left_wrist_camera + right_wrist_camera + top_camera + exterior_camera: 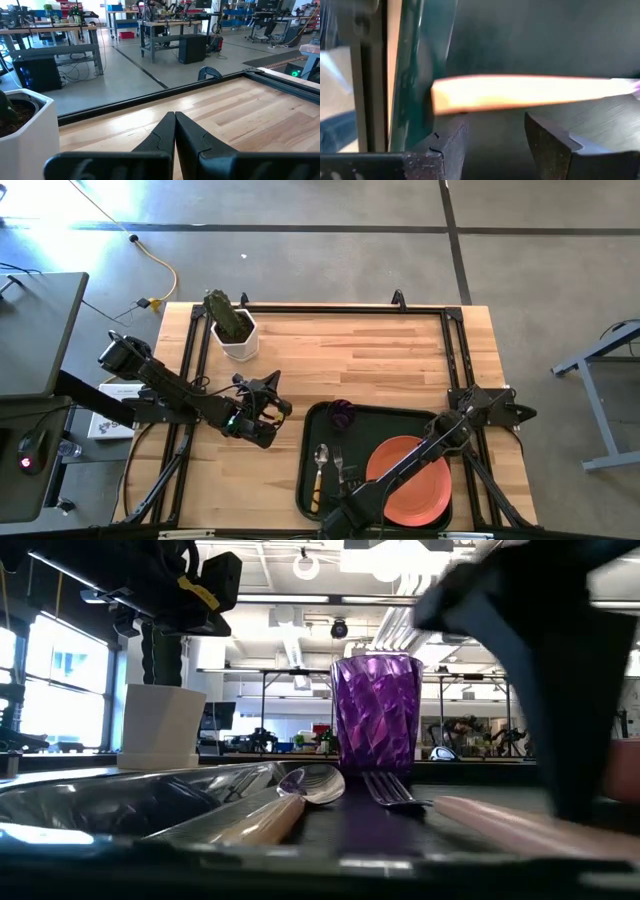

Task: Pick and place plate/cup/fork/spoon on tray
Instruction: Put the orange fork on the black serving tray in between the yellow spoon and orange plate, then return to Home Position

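The dark green tray (318, 423) lies at the table's near right. On it are the orange plate (415, 485), the purple cup (342, 414), the spoon (320, 460) and the fork (339, 463), side by side with their handles toward the near edge. My right gripper (495, 125) is open low over the tray's near rim, with the fork's orange handle (520, 92) lying just past its fingertips. My left gripper (275, 408) is shut and empty above the bare table, left of the tray. In the low view the cup (376, 715) stands upright behind the spoon (310, 785) and the fork (392, 790). My right gripper: its two fingers stand apart beside the free end of the fork's handle (445, 97), which lies flat on the tray next to the rim. I cannot tell whether a fingertip touches the handle.
A white pot with a green plant (233, 330) stands at the table's far left, and shows beside my left gripper in the left wrist view (25, 130). Bare wood lies between the pot and the tray. My right arm (420, 455) reaches over the plate.
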Tool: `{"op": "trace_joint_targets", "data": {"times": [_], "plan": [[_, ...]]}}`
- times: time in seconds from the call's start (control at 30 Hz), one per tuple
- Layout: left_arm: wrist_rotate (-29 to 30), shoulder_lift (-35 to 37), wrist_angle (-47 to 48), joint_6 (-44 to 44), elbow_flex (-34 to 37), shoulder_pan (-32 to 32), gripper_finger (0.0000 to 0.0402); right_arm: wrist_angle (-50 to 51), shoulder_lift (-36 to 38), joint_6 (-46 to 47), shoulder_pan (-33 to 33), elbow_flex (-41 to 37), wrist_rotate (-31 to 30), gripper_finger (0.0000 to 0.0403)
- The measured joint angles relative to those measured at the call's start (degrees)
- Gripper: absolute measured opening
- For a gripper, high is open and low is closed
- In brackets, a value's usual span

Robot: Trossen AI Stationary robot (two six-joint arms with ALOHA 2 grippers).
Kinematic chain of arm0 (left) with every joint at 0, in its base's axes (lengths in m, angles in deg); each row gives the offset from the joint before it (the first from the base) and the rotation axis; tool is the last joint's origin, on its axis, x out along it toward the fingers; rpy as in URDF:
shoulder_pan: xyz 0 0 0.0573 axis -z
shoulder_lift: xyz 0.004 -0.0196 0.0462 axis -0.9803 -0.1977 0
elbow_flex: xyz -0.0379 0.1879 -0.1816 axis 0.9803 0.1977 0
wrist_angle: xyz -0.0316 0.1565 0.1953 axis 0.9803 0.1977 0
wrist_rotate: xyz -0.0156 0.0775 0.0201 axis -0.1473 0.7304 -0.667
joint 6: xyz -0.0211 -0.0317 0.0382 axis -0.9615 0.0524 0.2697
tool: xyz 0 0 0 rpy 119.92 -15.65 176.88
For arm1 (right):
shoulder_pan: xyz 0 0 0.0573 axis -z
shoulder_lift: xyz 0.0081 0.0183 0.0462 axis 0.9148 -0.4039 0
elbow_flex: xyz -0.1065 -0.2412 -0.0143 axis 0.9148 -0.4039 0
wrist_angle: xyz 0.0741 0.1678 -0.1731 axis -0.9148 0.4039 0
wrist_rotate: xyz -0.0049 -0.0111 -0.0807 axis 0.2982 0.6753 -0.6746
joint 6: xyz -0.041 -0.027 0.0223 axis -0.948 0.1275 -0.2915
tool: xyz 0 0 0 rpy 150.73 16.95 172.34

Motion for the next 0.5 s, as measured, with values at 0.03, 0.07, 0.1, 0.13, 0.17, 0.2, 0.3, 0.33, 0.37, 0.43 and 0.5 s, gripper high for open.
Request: {"op": "trace_joint_targets", "data": {"times": [0.03,0.07,0.1,0.13,0.17,0.2,0.3,0.33,0.37,0.43,0.5], "plan": [[0.0,0.0,0.02,0.0,0.0,0.0,0.0,0.08,0.0,-0.1,0.08,0.79,-1.13,0.0188],[0.0,0.0,0.02,0.0,0.0,0.0,0.0,0.13,0.0,-0.27,0.19,1.63,-2.23,0.0188],[-0.02,0.0,0.04,0.02,0.0,0.0,0.0,0.14,0.0,-0.7,0.26,2.52,-3.33,0.0188],[-0.01,0.0,0.06,0.04,0.0,0.0,0.0,0.13,0.0,-1.19,0.28,3.38,-4.34,0.0188],[-0.17,0.0,0.06,0.04,0.0,0.0,0.0,0.21,0.0,-1.51,0.26,4.26,-5.46,0.0188],[-0.52,0.0,0.06,0.04,0.0,0.0,0.0,0.37,0.0,-1.73,0.24,5.21,-6.71,0.0188],[-2.09,0.0,0.09,0.09,0.0,0.03,0.0,2.06,0.0,-1.76,0.19,8.01,-11.12,0.0188],[-2.57,0.0,0.2,0.21,0.0,0.07,0.0,2.77,0.0,-1.74,-0.01,8.84,-12.74,0.0188],[-3.2,0.0,0.28,0.72,0.0,0.22,0.0,3.04,0.0,-2.23,-0.26,9.7,-14.12,0.0188],[-3.82,0.0,0.33,2.4,0.03,0.87,0.0,2.76,0.0,-5.11,-1.11,11.79,-16.79,0.0188],[-4.03,0.0,0.36,3.55,0.35,1.96,0.0,1.24,0.04,-8.17,-2.36,13.77,-20.5,0.0188]]}}
